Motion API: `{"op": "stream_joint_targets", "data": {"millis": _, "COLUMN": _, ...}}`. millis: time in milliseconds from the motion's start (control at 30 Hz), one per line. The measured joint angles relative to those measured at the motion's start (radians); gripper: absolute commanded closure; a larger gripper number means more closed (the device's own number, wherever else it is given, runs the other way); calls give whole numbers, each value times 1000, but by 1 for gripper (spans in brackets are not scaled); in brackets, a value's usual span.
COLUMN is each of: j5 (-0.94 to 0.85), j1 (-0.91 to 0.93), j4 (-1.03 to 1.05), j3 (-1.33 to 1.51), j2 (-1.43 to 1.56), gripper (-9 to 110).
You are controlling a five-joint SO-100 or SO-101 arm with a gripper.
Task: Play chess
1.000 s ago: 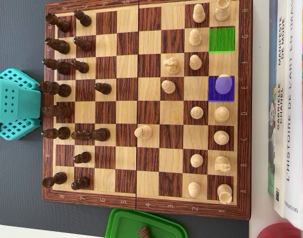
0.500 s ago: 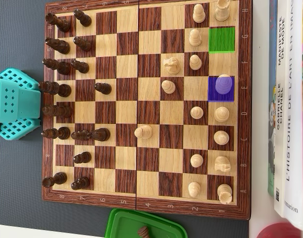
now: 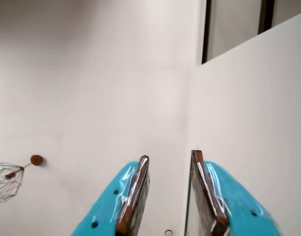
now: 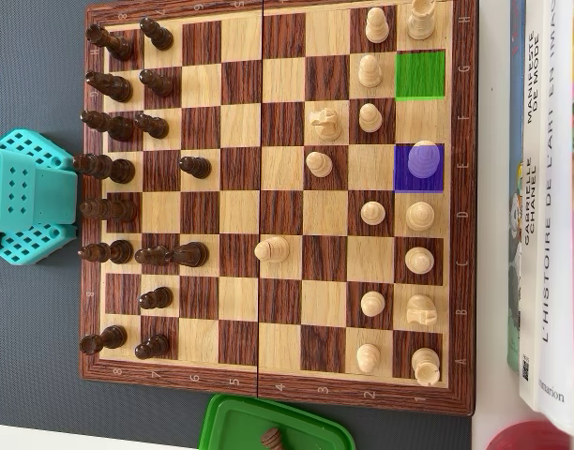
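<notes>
Overhead view shows us the chessboard [image 4: 268, 202] with dark pieces along its left side and light pieces along its right. 1 light piece [image 4: 423, 158] stands on a square tinted purple [image 4: 419, 181] near the right edge, and 2 squares above it in that same column an empty square is tinted green [image 4: 420, 74]. We read these as the piece to move and its destination, though that is our judgement.

The teal arm [image 4: 24, 197] sits off the board's left edge, well apart from that piece. In the wrist view the gripper [image 3: 170, 160] points up at a pale ceiling, its 2 brown-padded fingers [image 3: 135, 191] parted with nothing between them.

We judge the move has not yet begun. Next we would need a long reach across the whole board, descending over the purple square without clipping the neighbouring light pieces [image 4: 371, 118].
</notes>
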Motion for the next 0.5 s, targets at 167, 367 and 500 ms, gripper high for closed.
{"op": "stream_joint_targets", "data": {"millis": 167, "j5": 0, "j1": 0, "j4": 74, "j3": 0, "j2": 0, "gripper": 88}}
{"op": "stream_joint_targets", "data": {"millis": 367, "j5": 0, "j1": 0, "j4": 209, "j3": 0, "j2": 0, "gripper": 88}}
{"op": "stream_joint_targets", "data": {"millis": 500, "j5": 0, "j1": 0, "j4": 337, "j3": 0, "j2": 0, "gripper": 88}}
